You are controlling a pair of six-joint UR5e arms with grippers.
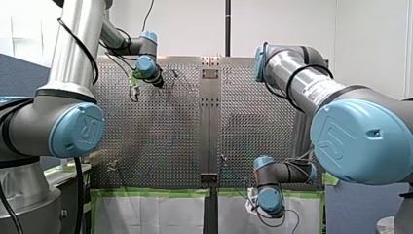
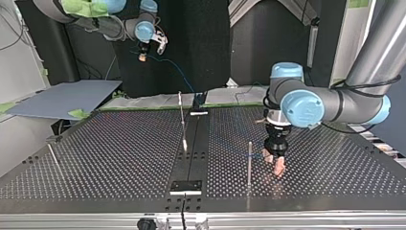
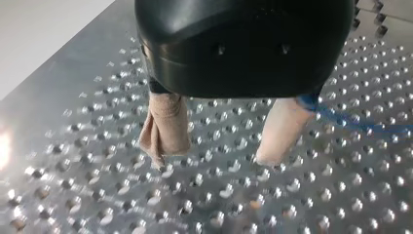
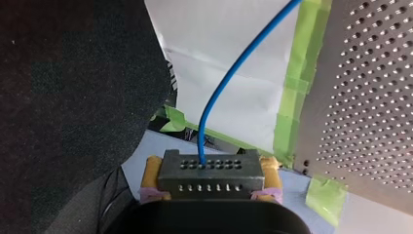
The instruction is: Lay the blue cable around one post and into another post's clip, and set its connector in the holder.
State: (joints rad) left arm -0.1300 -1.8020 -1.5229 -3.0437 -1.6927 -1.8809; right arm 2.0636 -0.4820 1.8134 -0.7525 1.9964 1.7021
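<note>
Table (image 2: 119, 158) perforated metal, green-taped (blue cable (image 3: 355, 118) over).

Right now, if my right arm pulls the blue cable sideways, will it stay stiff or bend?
Probably floppy: the blue cable curves loosely out of the connector. Likely light too, being thin. It may slide easily over the smooth perforated table.

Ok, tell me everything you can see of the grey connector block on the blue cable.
The grey metal-looking rectangular connector block shows two rows of small holes. The thin blue cable leaves one far-row hole and curves away ahead. My right gripper clamps its two ends between yellow pads, holding it clear of the perforated table.
</note>
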